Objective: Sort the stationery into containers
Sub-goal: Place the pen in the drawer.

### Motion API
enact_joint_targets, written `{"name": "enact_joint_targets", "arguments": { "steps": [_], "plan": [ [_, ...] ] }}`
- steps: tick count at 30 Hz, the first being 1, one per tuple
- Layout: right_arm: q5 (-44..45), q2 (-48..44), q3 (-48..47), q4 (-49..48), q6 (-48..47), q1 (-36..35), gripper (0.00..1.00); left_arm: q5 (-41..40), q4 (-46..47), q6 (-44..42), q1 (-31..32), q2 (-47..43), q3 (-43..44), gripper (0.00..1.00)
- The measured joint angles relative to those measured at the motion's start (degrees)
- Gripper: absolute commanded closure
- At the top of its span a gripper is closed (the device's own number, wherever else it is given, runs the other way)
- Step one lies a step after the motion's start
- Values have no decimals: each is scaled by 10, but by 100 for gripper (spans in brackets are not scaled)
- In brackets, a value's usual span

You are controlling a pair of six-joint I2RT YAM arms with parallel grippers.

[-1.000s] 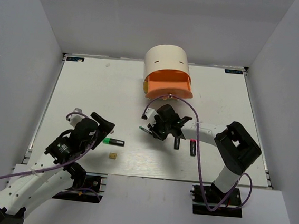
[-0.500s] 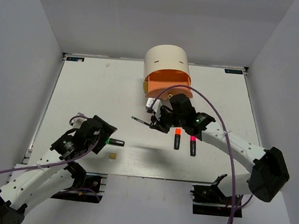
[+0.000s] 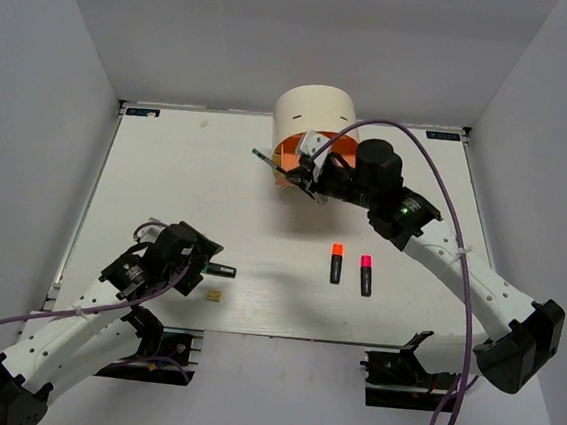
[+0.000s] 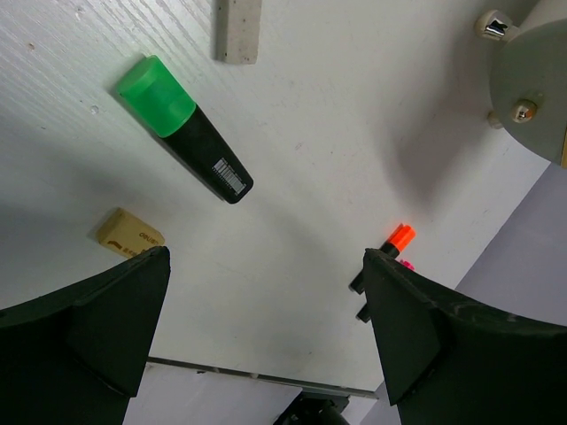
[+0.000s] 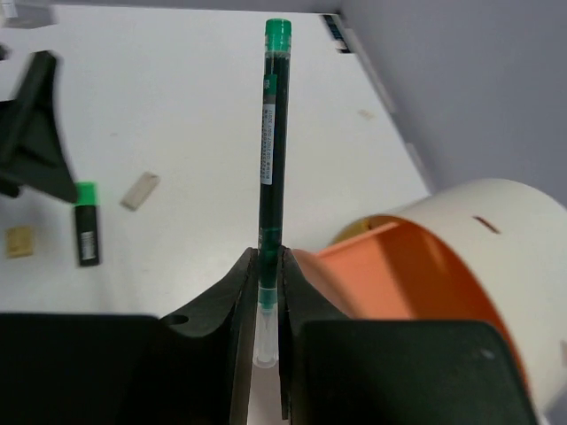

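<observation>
My right gripper (image 3: 305,174) is shut on the thin dark-green pen (image 3: 271,163) and holds it in the air at the front of the open peach-orange drawer (image 3: 289,153) of the cream half-cylinder unit (image 3: 316,107). In the right wrist view the pen (image 5: 270,133) stands up between the jaws of the gripper (image 5: 268,274), left of the drawer (image 5: 416,274). My left gripper (image 3: 196,264) is open and empty, hovering beside the green-capped highlighter (image 3: 220,268), which also shows in the left wrist view (image 4: 182,128). The tan block (image 3: 214,294) lies nearby. The red pen is out of view.
The orange-capped highlighter (image 3: 337,262) and the pink-capped highlighter (image 3: 366,274) lie side by side at the front right. A white eraser (image 4: 237,31) lies beyond the green highlighter. Grey walls enclose the white table (image 3: 167,171) on three sides.
My right arm has lifted the green pen off the table and carried it back to the open orange drawer. My left gripper has shifted slightly towards the green highlighter.
</observation>
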State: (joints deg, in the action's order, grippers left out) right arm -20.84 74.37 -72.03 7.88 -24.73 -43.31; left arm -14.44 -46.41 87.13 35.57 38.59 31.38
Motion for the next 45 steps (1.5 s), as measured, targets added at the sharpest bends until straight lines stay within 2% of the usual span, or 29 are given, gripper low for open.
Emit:
{"name": "enact_joint_targets", "arguments": {
  "steps": [7, 14, 18, 22, 31, 35, 36, 38, 39, 45],
  "plan": [
    [59, 19, -22, -39, -39, 53, 100, 4, -1, 4, 0, -2, 0, 0],
    [72, 59, -25, -64, -78, 101, 100, 9, 1, 4, 0, -1, -1, 0],
    [71, 85, -25, -64, -89, 119, 93, 14, 1, 5, 0, -1, -1, 0],
    [64, 101, -25, -63, -93, 132, 77, 14, 1, 5, 0, -1, -2, 0],
    [42, 102, -24, -63, -99, 147, 60, 17, 6, 6, 0, 2, -13, 0],
    [39, 102, -24, -59, -97, 155, 60, 18, 6, 6, 0, 6, -14, 0],
    [38, 102, -24, -59, -95, 156, 63, 18, 7, 6, 0, 6, -14, 0],
    [35, 99, -24, -58, -86, 160, 70, 18, 8, 6, 0, 6, -14, 0],
    [32, 96, -24, -58, -80, 163, 78, 18, 9, 6, 0, 6, -14, 0],
    [-19, 54, -24, -63, -38, 174, 98, 18, 10, 6, 0, 7, -15, 0]
  ]
}}
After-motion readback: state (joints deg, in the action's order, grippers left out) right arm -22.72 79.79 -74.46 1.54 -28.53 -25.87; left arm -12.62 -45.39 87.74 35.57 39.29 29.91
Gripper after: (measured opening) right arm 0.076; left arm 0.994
